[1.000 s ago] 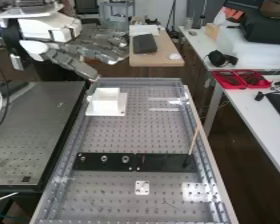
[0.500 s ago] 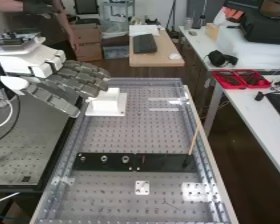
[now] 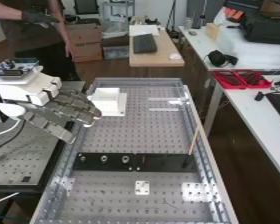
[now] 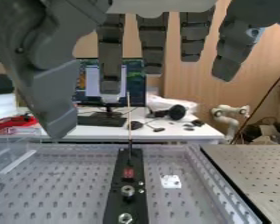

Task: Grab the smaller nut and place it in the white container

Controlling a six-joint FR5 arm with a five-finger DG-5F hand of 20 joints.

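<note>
Hovering nr white container (image 3: 107, 101), hand (image 3: 65, 104) is showing straight, spread fingers; smaller nut (image 3: 82, 158) is sitting on black bar (image 3: 94, 166) nr larger nut (image 3: 104, 158).

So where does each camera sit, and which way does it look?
High view: fixed above the bench's near end, slanting down along it; hand and white wrist show.
Wrist view: on that wrist, facing across the bench toward a desk and screen; thumb and fingers hang in.
Both share the black bar, thin stick and small white plate.
</note>
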